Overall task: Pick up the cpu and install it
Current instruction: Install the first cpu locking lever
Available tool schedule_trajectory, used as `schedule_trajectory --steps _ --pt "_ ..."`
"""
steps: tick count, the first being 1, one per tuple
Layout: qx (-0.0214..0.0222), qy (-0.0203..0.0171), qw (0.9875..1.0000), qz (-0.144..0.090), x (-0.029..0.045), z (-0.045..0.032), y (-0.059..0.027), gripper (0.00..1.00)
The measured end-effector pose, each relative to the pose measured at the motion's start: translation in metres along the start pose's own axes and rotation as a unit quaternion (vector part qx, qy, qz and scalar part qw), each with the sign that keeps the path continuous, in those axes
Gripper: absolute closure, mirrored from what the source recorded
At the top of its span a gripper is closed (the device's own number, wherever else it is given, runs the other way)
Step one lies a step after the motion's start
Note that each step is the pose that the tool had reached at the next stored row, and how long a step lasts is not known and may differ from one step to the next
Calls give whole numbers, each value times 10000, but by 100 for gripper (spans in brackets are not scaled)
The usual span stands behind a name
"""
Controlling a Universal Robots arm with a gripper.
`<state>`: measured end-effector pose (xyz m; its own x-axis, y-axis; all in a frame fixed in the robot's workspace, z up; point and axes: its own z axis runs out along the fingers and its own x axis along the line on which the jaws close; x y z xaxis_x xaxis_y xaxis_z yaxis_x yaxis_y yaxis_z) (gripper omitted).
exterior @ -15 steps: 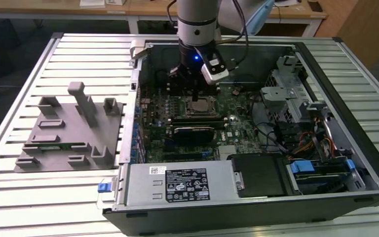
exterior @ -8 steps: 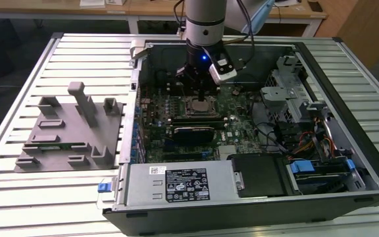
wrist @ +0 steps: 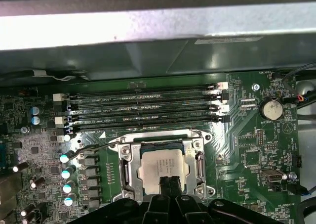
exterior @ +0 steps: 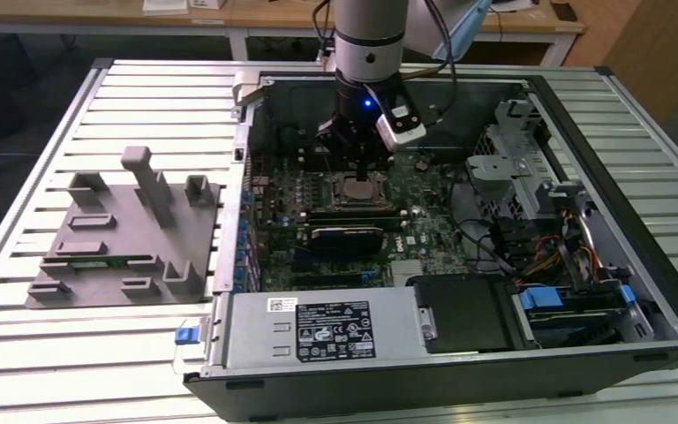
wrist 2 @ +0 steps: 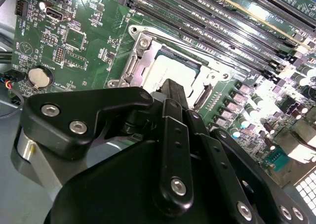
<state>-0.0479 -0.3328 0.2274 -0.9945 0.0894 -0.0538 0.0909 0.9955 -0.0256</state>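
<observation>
The cpu (wrist: 160,164) lies flat inside the square metal socket frame (wrist: 200,162) on the green motherboard, its silvery top facing up; it also shows in the second wrist view as the cpu (wrist 2: 170,73). My gripper (wrist: 168,183) hangs straight over the socket, with both dark fingers pressed together at the chip's near edge. They look shut with nothing between them. In the exterior view the gripper (exterior: 363,172) stands low inside the open computer case, just above the socket (exterior: 360,190). Whether the tips touch the chip is unclear.
Several memory slots (wrist: 143,110) run beside the socket, and a thin lever (wrist: 94,147) lies along one side. A grey tray (exterior: 116,256) with upright posts sits on the slatted table at the exterior view's left. The power supply (exterior: 315,331) and drive bays (exterior: 528,177) crowd the case.
</observation>
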Motion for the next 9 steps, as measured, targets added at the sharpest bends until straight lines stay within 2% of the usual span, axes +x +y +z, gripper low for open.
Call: schedule_trajectory --steps 6,9 --pt "0 0 10000 0 0 0 0 89" --pt "0 0 10000 0 26 -1 -2 89"
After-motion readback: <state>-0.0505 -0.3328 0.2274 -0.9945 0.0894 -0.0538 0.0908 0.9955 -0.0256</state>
